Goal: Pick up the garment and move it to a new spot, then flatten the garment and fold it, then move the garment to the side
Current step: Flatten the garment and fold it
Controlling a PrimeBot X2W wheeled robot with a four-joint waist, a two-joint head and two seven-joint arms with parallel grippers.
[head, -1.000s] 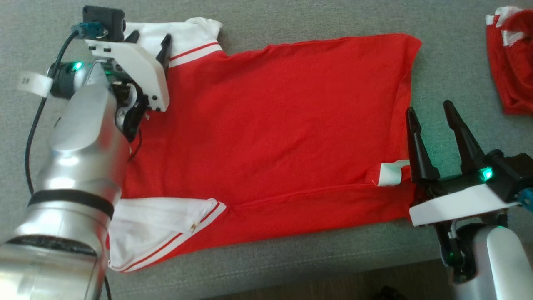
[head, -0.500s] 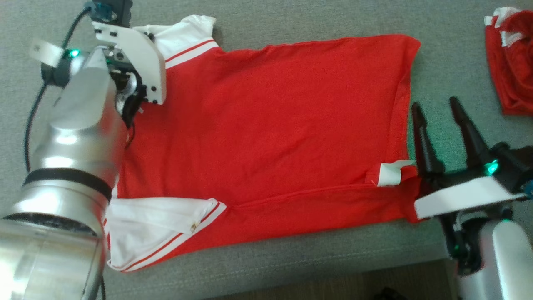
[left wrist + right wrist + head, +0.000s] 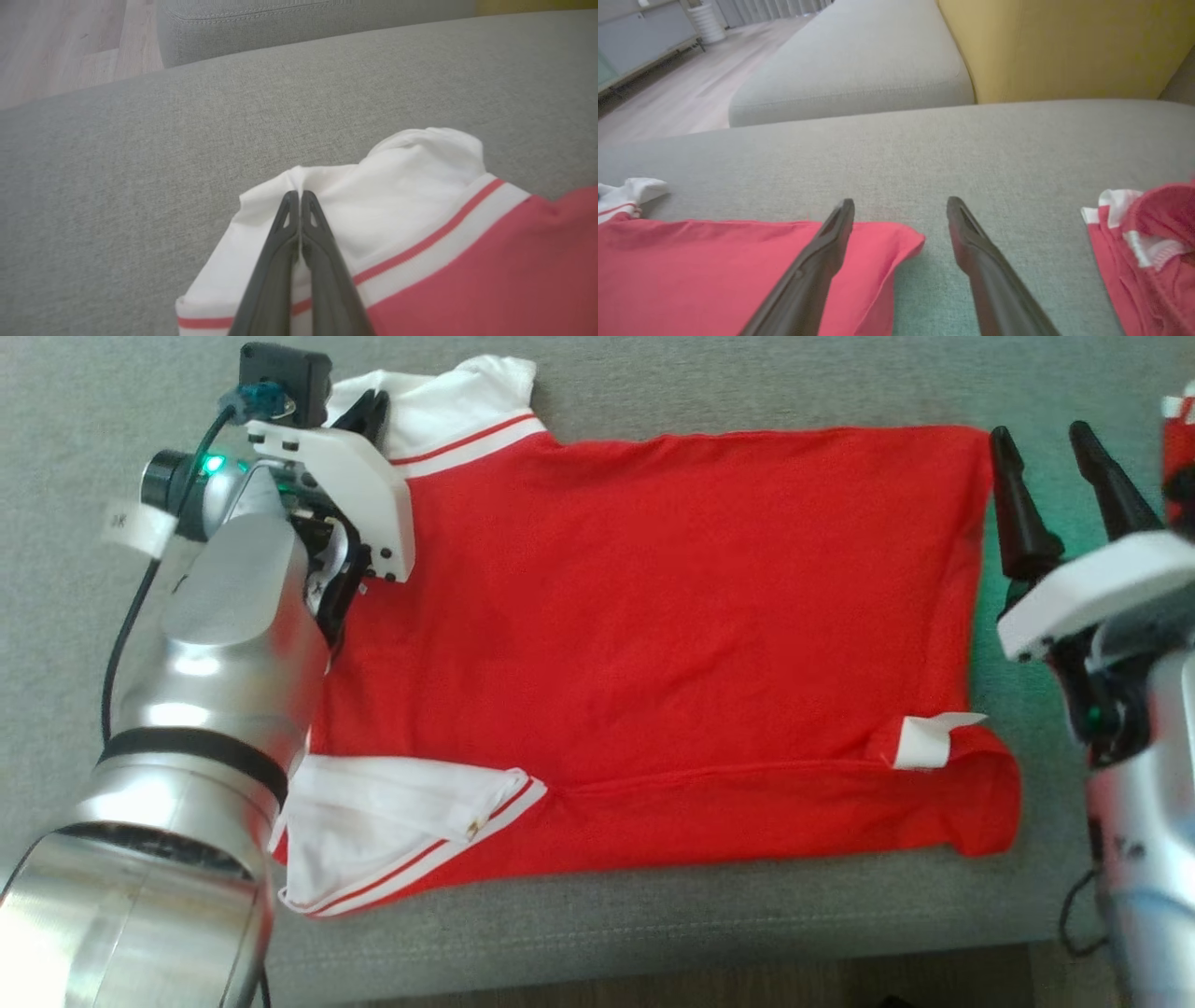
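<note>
Both stretched forward: left hand (image 3: 299,193) pinches garment (image 3: 672,616) sleeve, right hand (image 3: 900,203) spread.

Soft, even daylight is falling across the sofa (image 3: 747,383), leaving only faint shadows along the hem of the red shirt (image 3: 672,616). In the head view, glare is streaking the silver left forearm (image 3: 215,644) and a green light (image 3: 213,464) is glowing on its wrist. A greenish tint is spilling over the sofa beside the right end effector (image 3: 1038,434), whose arm is blurring at the frame's edge. In both wrist views the red is washing out to pink, the fingers (image 3: 803,280) are softening toward the bottom edge, and the wide lens is bowing the sofa's lines. The floor (image 3: 56,46) is shining pale.
</note>
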